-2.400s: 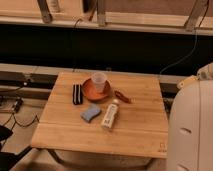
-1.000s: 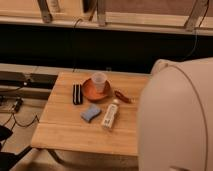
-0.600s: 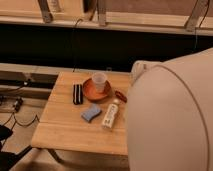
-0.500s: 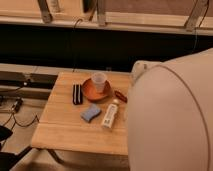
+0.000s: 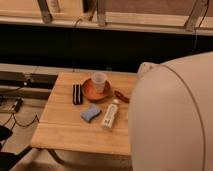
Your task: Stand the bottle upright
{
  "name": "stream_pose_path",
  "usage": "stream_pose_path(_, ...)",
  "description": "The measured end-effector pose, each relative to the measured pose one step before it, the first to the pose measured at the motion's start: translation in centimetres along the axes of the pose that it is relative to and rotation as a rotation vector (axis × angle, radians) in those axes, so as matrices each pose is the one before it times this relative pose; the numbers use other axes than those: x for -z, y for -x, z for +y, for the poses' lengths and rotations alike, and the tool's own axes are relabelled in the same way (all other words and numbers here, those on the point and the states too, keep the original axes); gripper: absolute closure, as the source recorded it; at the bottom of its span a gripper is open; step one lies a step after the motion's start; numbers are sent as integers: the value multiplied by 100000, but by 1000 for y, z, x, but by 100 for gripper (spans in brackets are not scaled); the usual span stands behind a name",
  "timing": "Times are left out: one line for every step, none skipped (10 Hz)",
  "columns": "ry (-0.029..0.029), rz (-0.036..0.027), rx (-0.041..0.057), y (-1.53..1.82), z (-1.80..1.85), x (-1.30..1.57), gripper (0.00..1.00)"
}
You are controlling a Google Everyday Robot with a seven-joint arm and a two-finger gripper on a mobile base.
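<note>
Close in, right side: bulky white arm shell (image 5: 170, 115), blocking the bench's right part. Claw hidden behind it, not visible; taken as spread apart, clamped on nothing, since every item lies on the bench (image 5: 65, 135).

Mid-bench: bottle (image 5: 110, 114) lying on its side, cap end pointing away toward the far edge, base toward the near edge. Just beside it on the left, blue sponge (image 5: 90, 113), apart or touching unclear.

Probably light, stiff plastic, smooth and round, so likely to roll or slip under a sideways push. Not fragile. Best gripped across the body near the cap end, then pivoted onto the base. Watch the sponge on that side.

Further back: black block (image 5: 77, 93), orange dish (image 5: 90, 92) carrying a clear cup (image 5: 99, 81), small red item (image 5: 121, 96).
</note>
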Motion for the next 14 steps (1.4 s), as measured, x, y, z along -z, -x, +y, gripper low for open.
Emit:
stream_pose_path(-221, 5768, -13069, -45, 1010, -312, 20)
stream_pose_path(291, 4161, -7137, -761, 578, -157, 20)
stream_pose_path(521, 6568, -10328, -1535, 628, -166, 20)
stream_pose_path(1658, 7090, -10339, -1831, 608, 15, 20)
stream_pose_path(1580, 5221, -7631, -1472, 301, 5, 20)
stream_pose_path(1001, 3793, -5080, -1318, -22, -144, 20)
stream_pose_path(288, 863, -1094, -261, 31, 1, 20)
stream_pose_path(21, -18, 5, 19, 13, 4, 20)
stream_pose_path(78, -89, 86, 65, 37, 30, 20)
stream_pose_path(257, -432, 903, 119, -134, -47, 20)
stream_pose_path(615, -2507, 4866, 411, -1211, -808, 20)
stream_pose_path(222, -1590, 3465, 46, -1072, -776, 20)
stream_pose_path(-36, -2167, 3059, 22, -1414, -1171, 20)
stream_pose_path(-59, -1532, 626, -71, -1016, -986, 20)
